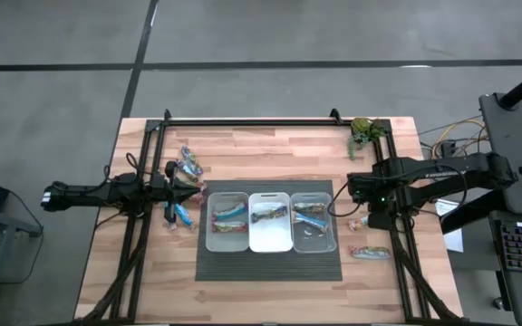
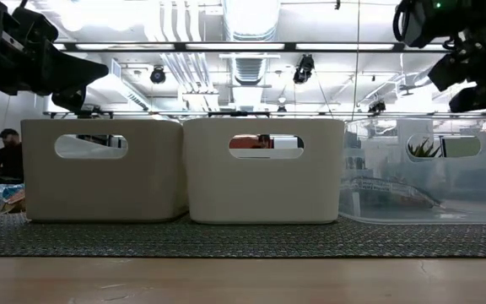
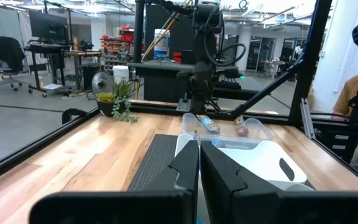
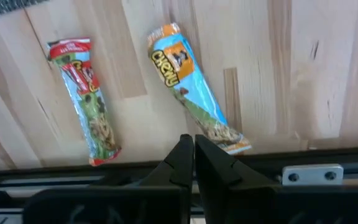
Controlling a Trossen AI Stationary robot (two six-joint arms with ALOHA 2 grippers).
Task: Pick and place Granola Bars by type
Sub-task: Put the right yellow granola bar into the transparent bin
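Now, left claw pressed together, empty, hovering beside a cluster of granola bars on the wooden surface. Three bins sit centre on a dark mat, bars inside each. Right claw, pressed together, empty, hangs over two loose bars just right of the bins.

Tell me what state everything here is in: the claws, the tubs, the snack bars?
Left gripper: shut, empty, hanging left of the tubs.
Right gripper: shut, empty, above two loose bars.
Left tub: holds bars.
Middle tub: holds bars.
Right tub: clear, holds bars.
Red-ended bar: lying flat on the table.
Orange-ended bar: lying flat, apart from it.
Bars left of the tubs: loose on the table.
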